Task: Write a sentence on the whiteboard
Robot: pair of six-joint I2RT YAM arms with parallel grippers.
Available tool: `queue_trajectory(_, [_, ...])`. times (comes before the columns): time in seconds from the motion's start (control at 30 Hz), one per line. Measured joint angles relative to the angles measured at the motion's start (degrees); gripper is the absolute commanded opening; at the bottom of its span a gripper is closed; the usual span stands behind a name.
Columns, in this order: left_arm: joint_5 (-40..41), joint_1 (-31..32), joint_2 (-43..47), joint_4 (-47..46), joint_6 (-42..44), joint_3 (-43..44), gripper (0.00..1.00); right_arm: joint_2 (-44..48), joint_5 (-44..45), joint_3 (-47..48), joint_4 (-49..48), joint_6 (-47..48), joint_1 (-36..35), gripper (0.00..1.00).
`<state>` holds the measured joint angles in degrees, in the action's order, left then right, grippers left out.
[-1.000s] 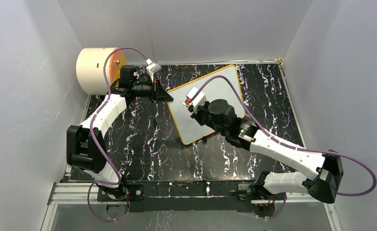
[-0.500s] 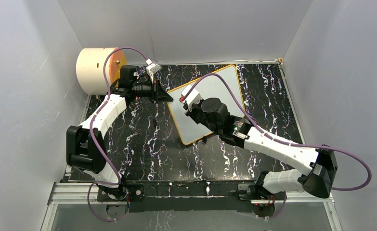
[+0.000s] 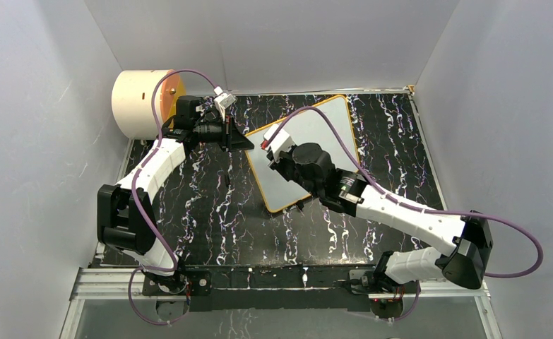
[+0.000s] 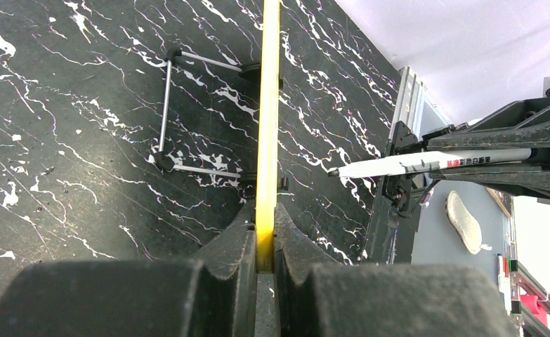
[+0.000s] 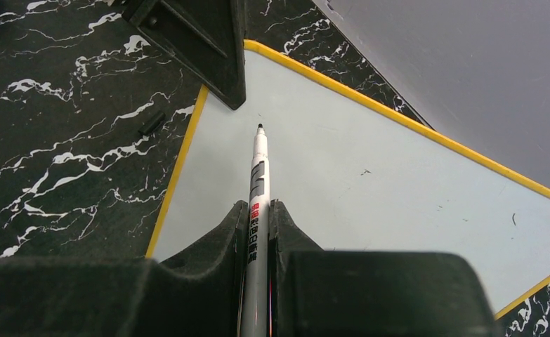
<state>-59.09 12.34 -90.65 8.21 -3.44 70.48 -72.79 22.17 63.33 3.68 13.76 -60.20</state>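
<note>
Right arm has swung left over the last second: wrist now over the left part of the whiteboard point(image 3: 323, 123), nearer the left gripper point(image 3: 247, 141) than before. Left arm, board and cylinder point(image 3: 135, 102) haven't moved

Board sits mid-table point(image 3: 210, 205), turned at an angle, propped on a wire stand point(image 4: 166, 112) that shows in the left wrist view. Left gripper is clamped tight on the yellow frame at the board's far-left corner, steadying it

Right gripper point(image 5: 258, 210) is pinched narrow on a pen point(image 5: 259, 168), cap off, tip pointing at the board surface just beside the left gripper's fingers point(image 5: 208, 42). In the left wrist view the tip looks a little off the board face, not pressed on yet

Board face is basically blank, only a few tiny specks, no letters

Read: the shift looks like positioning for the start of a line at the board's top-left, so writing hasn't begun. Next needs the tip brought down onto the surface, then strokes running away from the left gripper. Risk: pen or right fingers bumping the left gripper, they're close
</note>
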Motion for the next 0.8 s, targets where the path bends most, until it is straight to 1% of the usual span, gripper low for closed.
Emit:
queue_trajectory(0.37, [-0.02, 0.00, 0.00, -0.02, 0.02, -0.04, 0.00, -3.50, 0.90, 1.07, -1.33, 0.02, -0.31, 0.00])
queue_trajectory(0.8, [-0.17, -0.13, 0.02, -0.13, 0.02, -0.22, 0.00, -3.98, 2.43, 1.53, -4.02, 0.09, -0.31, 0.00])
